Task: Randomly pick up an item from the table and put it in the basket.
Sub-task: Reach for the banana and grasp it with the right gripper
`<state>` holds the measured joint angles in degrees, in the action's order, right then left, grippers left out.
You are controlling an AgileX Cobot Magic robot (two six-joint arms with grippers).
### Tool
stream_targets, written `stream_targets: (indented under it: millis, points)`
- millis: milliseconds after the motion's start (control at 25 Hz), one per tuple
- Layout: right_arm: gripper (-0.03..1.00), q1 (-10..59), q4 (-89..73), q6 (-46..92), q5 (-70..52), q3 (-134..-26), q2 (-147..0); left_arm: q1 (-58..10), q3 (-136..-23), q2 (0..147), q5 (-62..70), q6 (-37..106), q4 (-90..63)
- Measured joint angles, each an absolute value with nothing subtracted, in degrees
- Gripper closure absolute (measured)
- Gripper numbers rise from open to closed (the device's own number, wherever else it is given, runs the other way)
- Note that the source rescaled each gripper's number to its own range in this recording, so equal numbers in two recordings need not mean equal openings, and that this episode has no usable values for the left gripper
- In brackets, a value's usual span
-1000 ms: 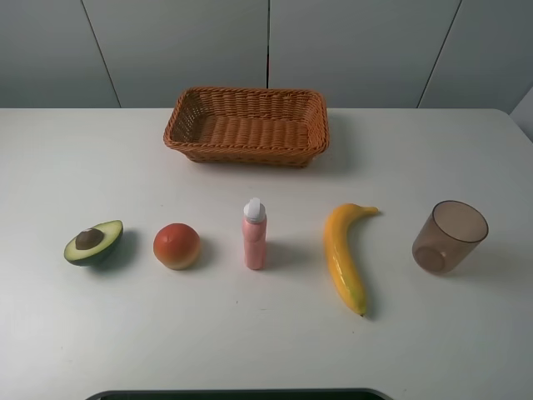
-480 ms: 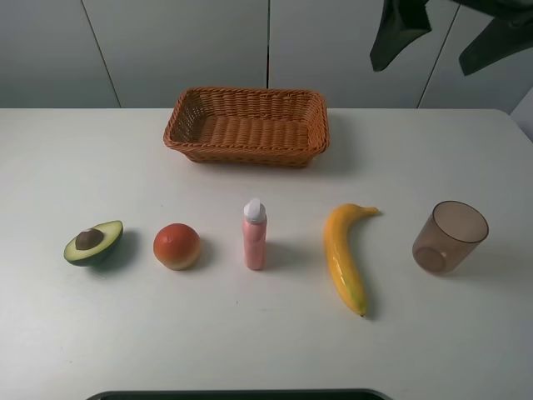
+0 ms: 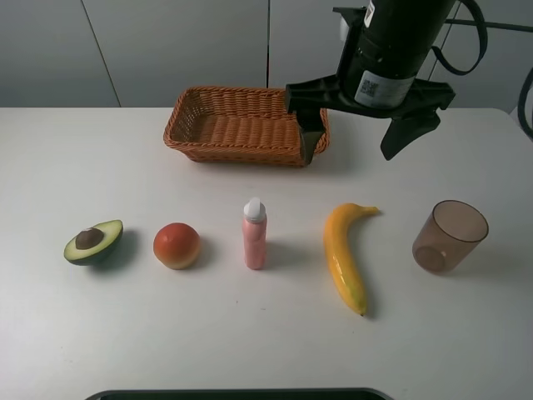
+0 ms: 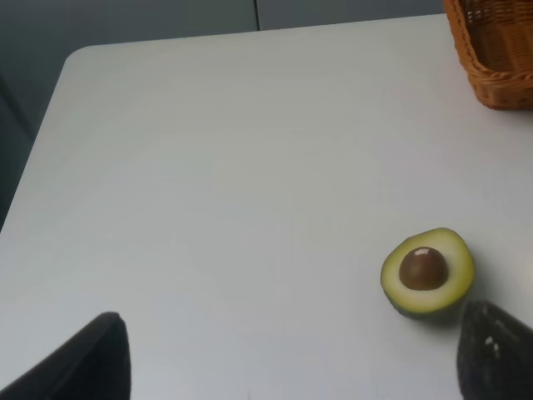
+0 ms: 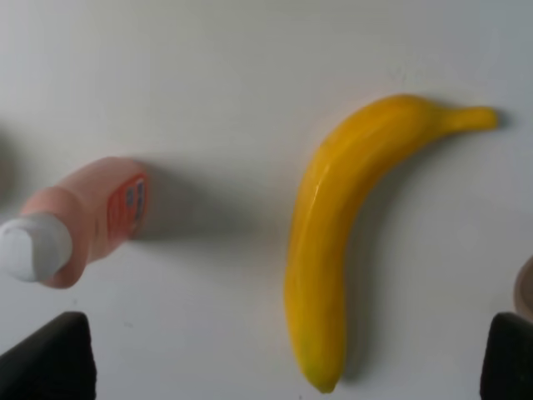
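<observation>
The yellow banana (image 3: 343, 254) lies on the white table (image 3: 100, 167), right of centre, with its pointed tip toward the front. It also shows in the right wrist view (image 5: 333, 242). My right gripper (image 3: 358, 137) hangs open and empty high above the table, over the right end of the brown wicker basket (image 3: 233, 152) and behind the banana. In the right wrist view the right gripper (image 5: 276, 358) has its jaws wide apart with the banana between them, far below. My left gripper (image 4: 291, 358) is open and empty, off to the left near the avocado, out of the high view.
Along the table front stand a halved avocado (image 3: 94, 242), a round red-orange fruit (image 3: 176, 246), an upright pink bottle (image 3: 254, 237) and a brown plastic cup (image 3: 450, 237). The bottle (image 5: 92, 217) is left of the banana, the cup right. The basket corner (image 4: 500, 58) shows beyond the avocado (image 4: 427, 272).
My right arm has come down into the high view from the top right and now hangs over the basket's right end. The items on the table have not moved.
</observation>
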<state>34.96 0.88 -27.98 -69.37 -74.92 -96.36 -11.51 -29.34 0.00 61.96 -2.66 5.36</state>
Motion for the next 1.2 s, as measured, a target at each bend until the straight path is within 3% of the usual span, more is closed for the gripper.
stream_targets:
  millis: [640,1160,1200]
  points:
    - [-0.03,35.26,0.63,-31.48,-50.20,-59.60,-106.22,-11.51,-29.34,0.00,61.96,-2.66,5.36]
    - [-0.03,35.26,0.63,-31.89,-43.23,-58.70,-112.77,-11.51,-29.34,0.00,61.96,-2.66,5.36]
    - [0.01,35.26,0.63,-31.89,-42.79,-58.70,-112.77,-11.51,-29.34,0.00,61.96,-2.66,5.36]
